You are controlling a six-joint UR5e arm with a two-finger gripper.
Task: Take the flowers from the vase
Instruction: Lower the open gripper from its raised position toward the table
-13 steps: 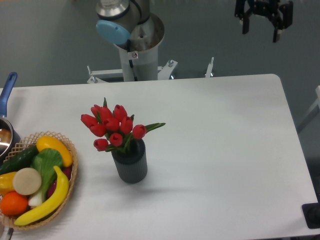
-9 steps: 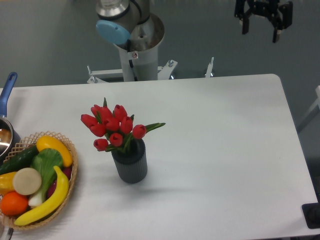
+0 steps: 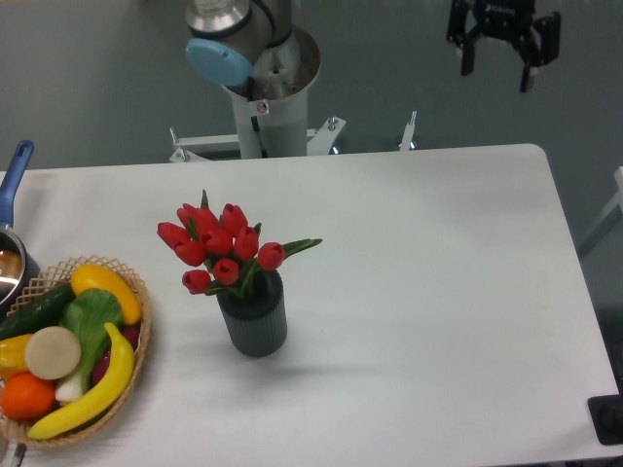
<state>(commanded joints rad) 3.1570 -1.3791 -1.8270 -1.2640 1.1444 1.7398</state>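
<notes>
- judging by the scene, we have hardly begun: the flowers point(image 3: 219, 245) stand in the vase point(image 3: 253, 316) on the desk point(image 3: 438, 292), untouched.
- our hand point(image 3: 498, 56) hangs high beyond the desk's far right edge, well apart from the bunch, fingers spread and holding nothing.
- we have yet to approach, grip the stems and lift.

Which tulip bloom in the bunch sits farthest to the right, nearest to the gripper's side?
The single red bloom at the right edge of the flowers, beside a green leaf; the other blooms cluster further left.
</notes>
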